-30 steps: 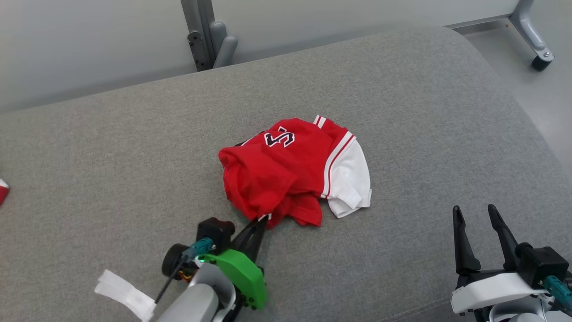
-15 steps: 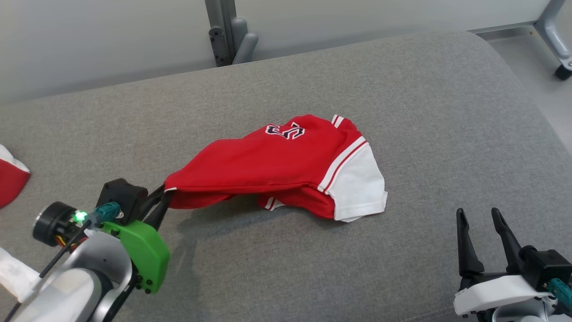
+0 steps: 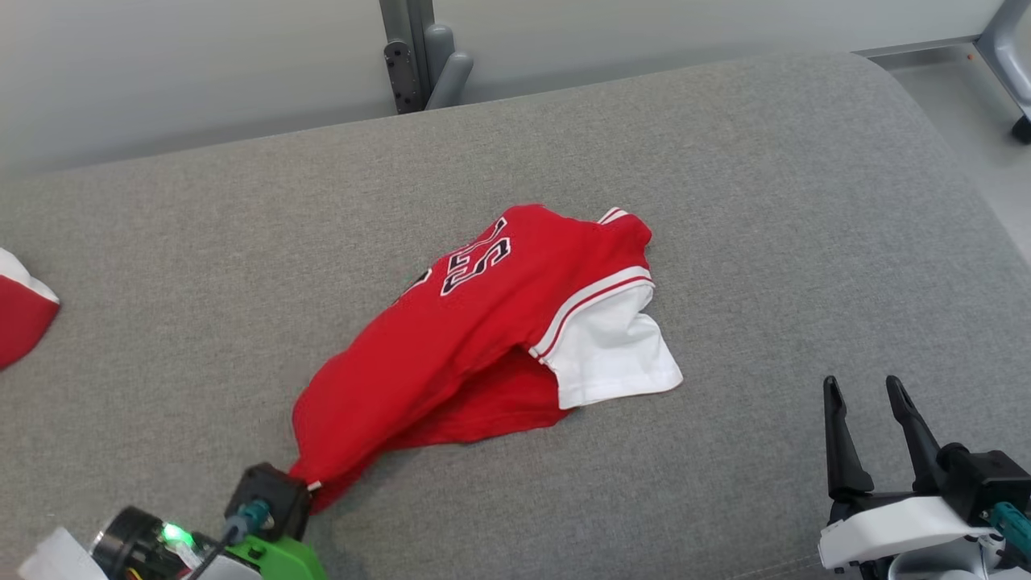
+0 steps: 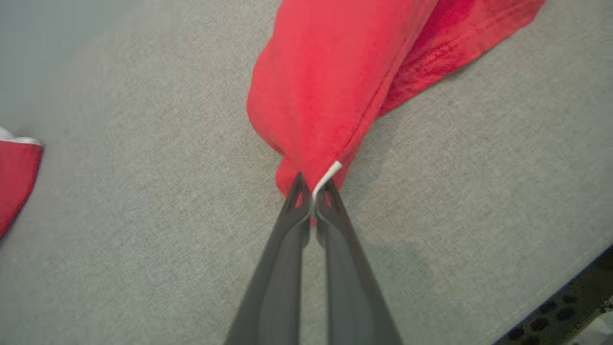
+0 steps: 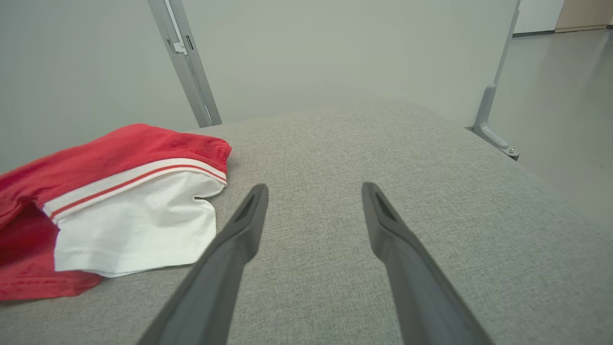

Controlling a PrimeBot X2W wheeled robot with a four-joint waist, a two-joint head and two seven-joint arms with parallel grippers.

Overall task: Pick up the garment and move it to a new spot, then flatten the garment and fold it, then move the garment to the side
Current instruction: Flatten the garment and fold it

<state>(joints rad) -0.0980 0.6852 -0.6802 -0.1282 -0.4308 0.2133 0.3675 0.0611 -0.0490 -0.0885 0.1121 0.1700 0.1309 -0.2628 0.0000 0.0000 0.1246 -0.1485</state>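
Red-and-white cloth (image 3: 20, 314) at 9 o'clock edge. Left gripper (image 4: 311, 191) at 7 o'clock, fingers clamped on red jersey (image 3: 483, 322) hem. Jersey lies mid-worktop (image 3: 725, 161), stretched toward 1 o'clock. Right gripper (image 3: 862, 391) at 4 o'clock, fingers apart, clear of jersey.

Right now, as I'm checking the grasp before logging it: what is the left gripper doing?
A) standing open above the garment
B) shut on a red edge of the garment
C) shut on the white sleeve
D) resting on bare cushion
B: the left gripper is pinched shut on a red corner of the garment, apart from the white sleeve.
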